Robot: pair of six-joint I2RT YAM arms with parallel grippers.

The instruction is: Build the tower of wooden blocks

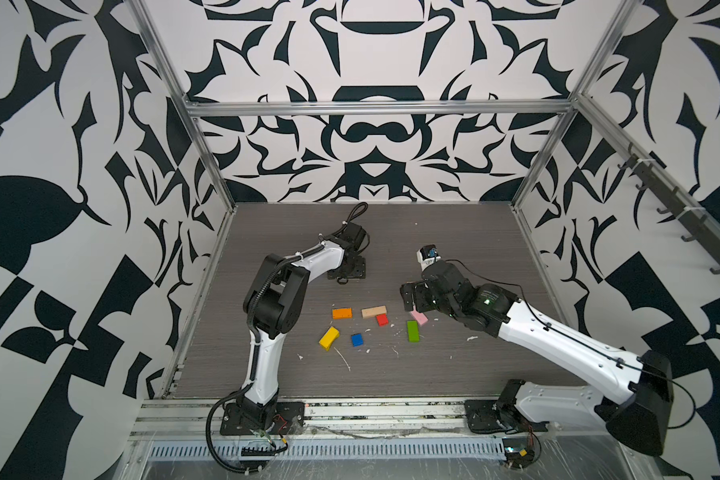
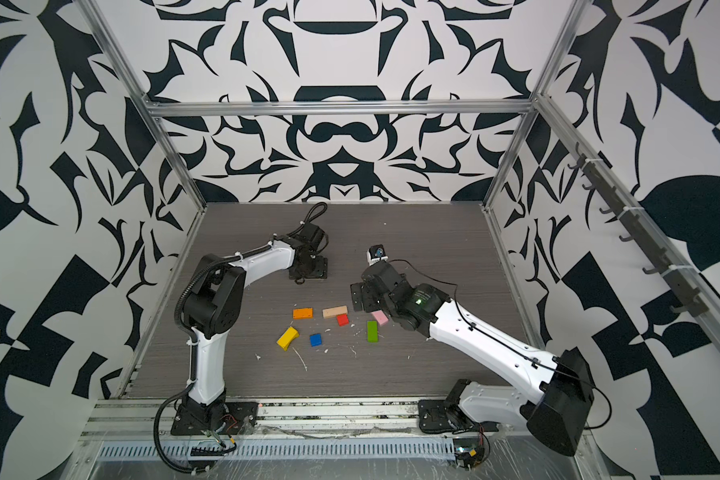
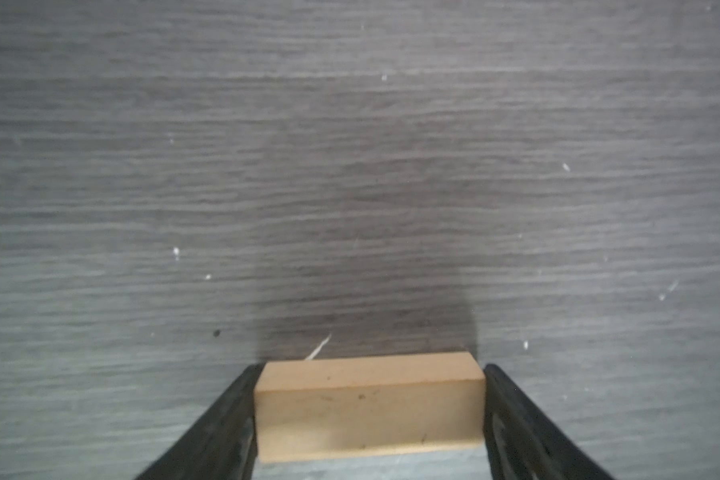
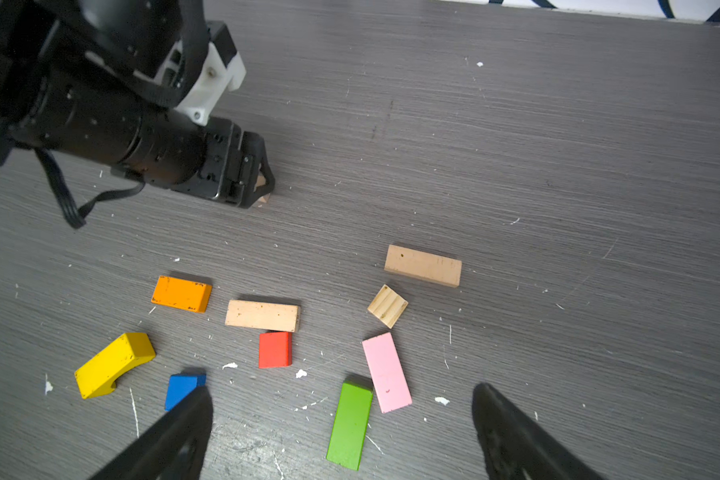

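**Top views.** The left gripper (image 1: 346, 272) is down near the table (image 1: 454, 249) at its far side, apart from the wood blocks (image 2: 335, 311). These lie scattered singly at mid-table. The right gripper (image 2: 362, 301) hangs at their right edge.

**Left wrist view.** Both fingers (image 3: 225, 415) clamp the ends of a tan block (image 3: 368, 407).

**Right wrist view.** The right gripper's jaws stand wide, holding nothing, above the green block (image 4: 350, 426) and pink block (image 4: 386, 372). Beyond lie the tan cube (image 4: 387, 306), far tan plank (image 4: 422, 266) and near tan plank (image 4: 262, 316). The red block (image 4: 275, 350) is just beside the near tan plank. The orange block (image 4: 181, 294), yellow block (image 4: 113, 365) and blue block (image 4: 179, 386) lie further across, the last partly hidden by a finger.
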